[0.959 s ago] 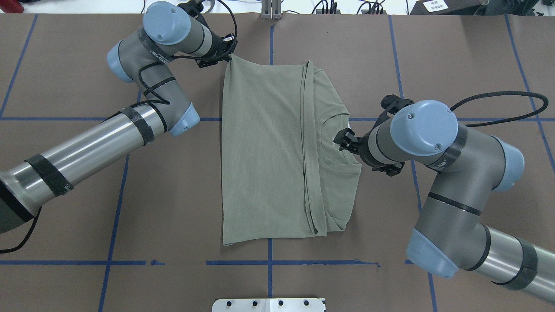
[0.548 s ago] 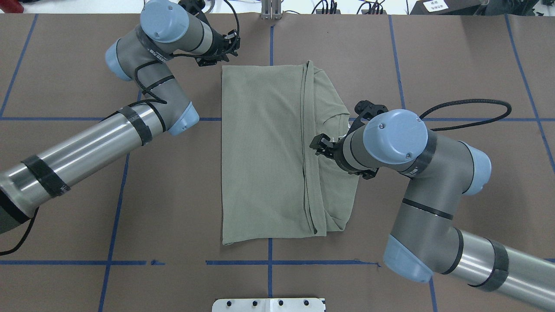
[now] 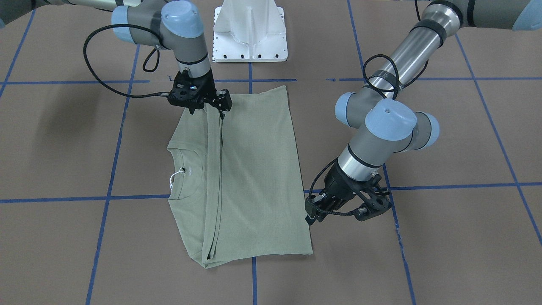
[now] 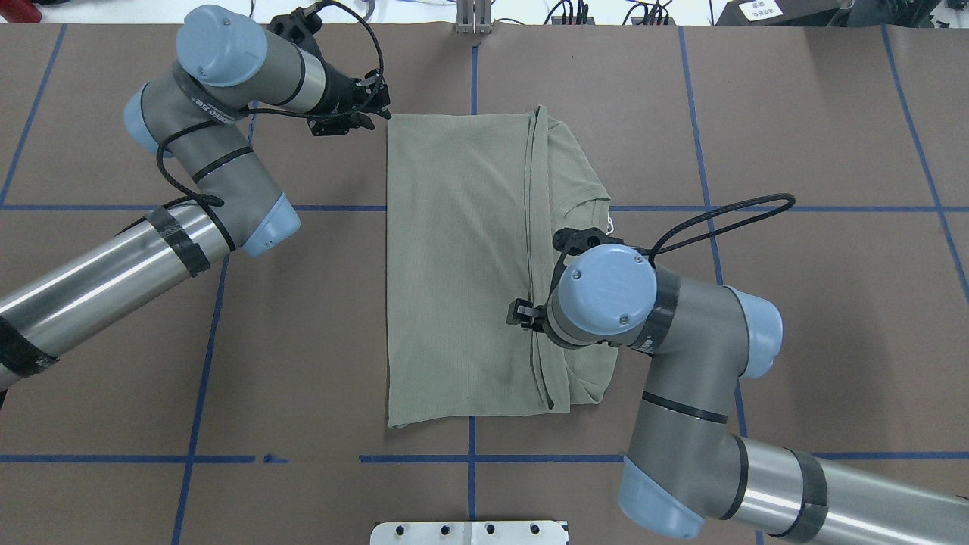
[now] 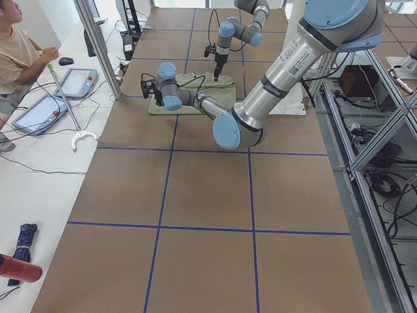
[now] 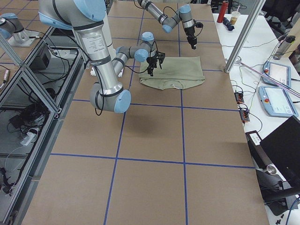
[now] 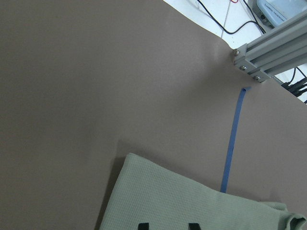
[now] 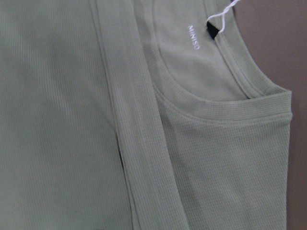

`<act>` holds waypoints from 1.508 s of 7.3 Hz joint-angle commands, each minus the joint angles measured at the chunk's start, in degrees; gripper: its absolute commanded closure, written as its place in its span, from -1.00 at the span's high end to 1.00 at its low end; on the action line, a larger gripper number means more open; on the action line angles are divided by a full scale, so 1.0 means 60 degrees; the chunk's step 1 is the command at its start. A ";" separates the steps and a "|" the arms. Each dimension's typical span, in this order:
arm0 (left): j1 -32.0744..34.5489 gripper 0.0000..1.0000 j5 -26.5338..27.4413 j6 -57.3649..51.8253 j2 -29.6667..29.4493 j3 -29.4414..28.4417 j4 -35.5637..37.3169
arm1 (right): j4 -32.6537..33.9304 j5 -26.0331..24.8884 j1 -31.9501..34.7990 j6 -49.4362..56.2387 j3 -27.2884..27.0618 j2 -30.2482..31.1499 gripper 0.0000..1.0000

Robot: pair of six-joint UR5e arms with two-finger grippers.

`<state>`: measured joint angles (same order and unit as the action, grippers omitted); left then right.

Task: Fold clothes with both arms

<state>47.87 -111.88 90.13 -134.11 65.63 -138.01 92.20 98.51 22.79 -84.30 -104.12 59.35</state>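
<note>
The pale green shirt (image 4: 454, 265) lies flat on the brown table, folded lengthwise, with a sleeve strip running along the fold. Its round collar (image 3: 182, 173) and white neck tag (image 3: 171, 180) show on the robot's right side. My left gripper (image 4: 376, 108) hovers open just off the shirt's far left corner; the left wrist view shows that corner (image 7: 182, 201) below two spread fingertips. My right gripper (image 3: 207, 111) hangs over the sleeve strip near the shirt's near end, its fingers apart and holding nothing. The right wrist view shows the collar (image 8: 201, 96) and fold up close.
The white pedestal base (image 3: 250, 34) stands at the robot's edge of the table. Blue tape lines (image 4: 197, 378) cross the brown surface. A person (image 5: 16, 52) sits at a side table with tablets, beyond an aluminium post (image 5: 98, 45).
My left gripper let go of the shirt's far left corner, which dropped flat, and drew back leftward. My right arm swung from the collar side over the shirt toward the fold's near end.
</note>
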 commanded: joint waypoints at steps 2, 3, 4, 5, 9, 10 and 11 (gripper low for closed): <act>0.0019 -0.22 -0.0030 -0.0022 0.0247 0.0107 -0.0128 | 0.1460 0.0075 -0.0327 0.2206 0.1030 -0.0982 1.00; 0.0019 -0.22 -0.0030 -0.0007 0.0248 0.0122 -0.0129 | 0.2059 0.0061 -0.0327 0.2605 0.1252 -0.1319 1.00; 0.0019 -0.21 -0.0030 -0.0007 0.0262 0.0136 -0.0129 | 0.2312 0.0017 -0.0327 0.2957 0.1269 -0.1352 1.00; 0.0019 -0.21 -0.0030 -0.0007 0.0262 0.0165 -0.0129 | 0.2619 -0.0012 -0.0327 0.3163 0.1312 -0.1352 1.00; 0.0019 -0.21 -0.0030 -0.0007 0.0277 0.0195 -0.0129 | 0.3468 0.0002 0.0153 0.4403 0.0834 -0.0610 1.00; 0.0019 -0.21 -0.0044 -0.0007 0.0277 0.0267 -0.0100 | 0.3501 -0.0012 0.0461 0.5266 -0.0403 0.0584 1.00; 0.0019 -0.21 -0.0044 0.0007 0.0277 0.0384 -0.0027 | 0.3486 -0.0041 0.0464 0.5608 -0.1054 0.1394 1.00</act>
<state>47.99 -112.12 90.11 -132.44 67.25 -138.57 112.79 98.41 24.66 -54.54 -104.55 61.14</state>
